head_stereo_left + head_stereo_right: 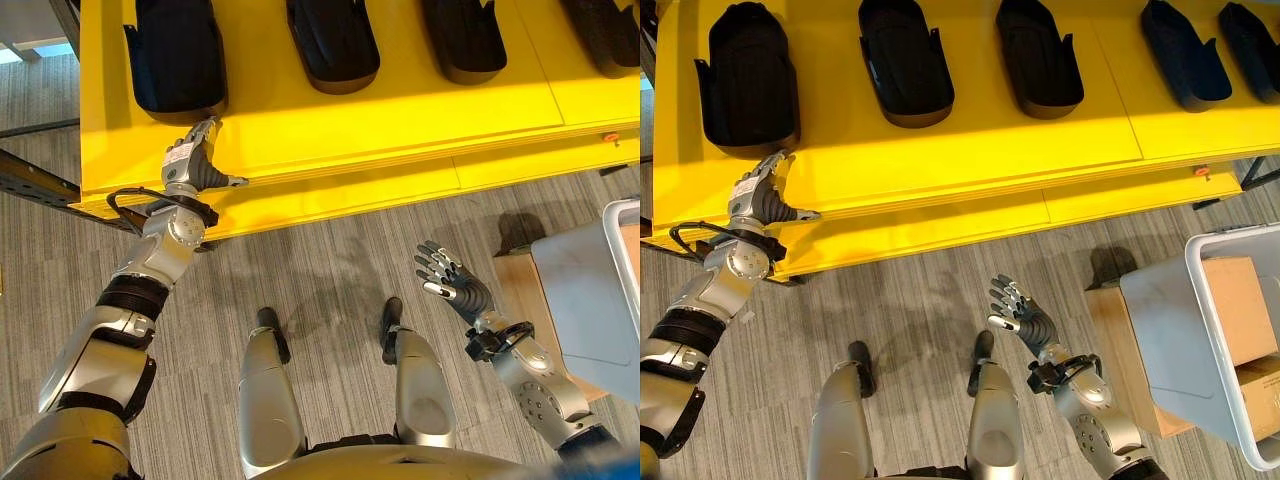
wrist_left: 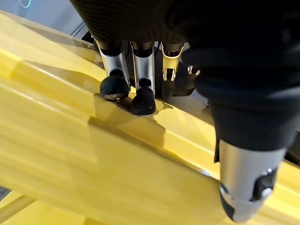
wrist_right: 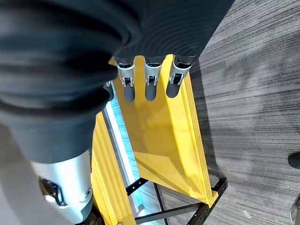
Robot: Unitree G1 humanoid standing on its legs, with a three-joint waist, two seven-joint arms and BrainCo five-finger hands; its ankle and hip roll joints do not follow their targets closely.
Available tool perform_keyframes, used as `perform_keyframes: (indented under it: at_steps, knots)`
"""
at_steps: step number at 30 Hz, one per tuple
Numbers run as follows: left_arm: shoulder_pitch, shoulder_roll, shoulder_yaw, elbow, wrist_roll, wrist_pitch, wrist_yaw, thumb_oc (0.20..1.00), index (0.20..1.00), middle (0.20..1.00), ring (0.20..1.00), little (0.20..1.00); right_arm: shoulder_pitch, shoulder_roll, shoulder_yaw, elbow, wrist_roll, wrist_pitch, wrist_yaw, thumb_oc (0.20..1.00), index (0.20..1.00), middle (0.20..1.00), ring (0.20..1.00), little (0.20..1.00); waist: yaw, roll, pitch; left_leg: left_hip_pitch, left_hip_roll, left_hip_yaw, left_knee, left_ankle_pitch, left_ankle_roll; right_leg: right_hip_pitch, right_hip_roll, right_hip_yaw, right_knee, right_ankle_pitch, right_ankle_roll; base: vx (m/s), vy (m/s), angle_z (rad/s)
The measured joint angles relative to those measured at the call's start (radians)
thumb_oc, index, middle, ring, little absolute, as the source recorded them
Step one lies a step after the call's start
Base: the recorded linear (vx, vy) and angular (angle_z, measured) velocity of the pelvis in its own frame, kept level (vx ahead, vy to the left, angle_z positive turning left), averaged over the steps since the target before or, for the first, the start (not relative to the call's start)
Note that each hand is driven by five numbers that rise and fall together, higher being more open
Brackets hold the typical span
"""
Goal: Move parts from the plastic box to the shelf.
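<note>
Several black moulded parts lie in a row on the yellow shelf (image 1: pixel 970 150); the leftmost part (image 1: pixel 748 75) is just beyond my left hand (image 1: pixel 760 195). That hand rests at the shelf's front edge, open, and holds nothing. In the left wrist view its fingertips (image 2: pixel 143 101) touch the yellow surface. My right hand (image 1: pixel 1025 315) hovers over the floor between the shelf and the grey plastic box (image 1: pixel 1175 340), open and empty, fingers spread. The box stands at the right with brown cardboard pieces (image 1: pixel 1240 305) inside.
The box sits on a low wooden stand (image 1: pixel 1108 335). Other black parts (image 1: pixel 905 60) (image 1: pixel 1040 55) (image 1: pixel 1185 55) take up the back of the shelf; bare yellow board runs along its front. Grey striped carpet (image 1: pixel 930 290) covers the floor.
</note>
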Motion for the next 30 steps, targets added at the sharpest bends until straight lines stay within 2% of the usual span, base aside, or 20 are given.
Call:
perform_keyframes:
  at_steps: [30]
  knots:
    - [-0.042,0.036,-0.044,0.037,-0.003,-0.003,-0.040,1.000,1.000,1.000,1.000,1.000,0.025,-0.002,0.000,0.000,0.000,0.006,0.018,1.000,1.000,1.000,1.000,1.000,-0.006,0.002,0.001,-0.005,0.002,0.004,0.011,-0.007,-0.004,-0.010,0.000,0.010,0.009,-0.001,0.000,0.00,0.001,0.00]
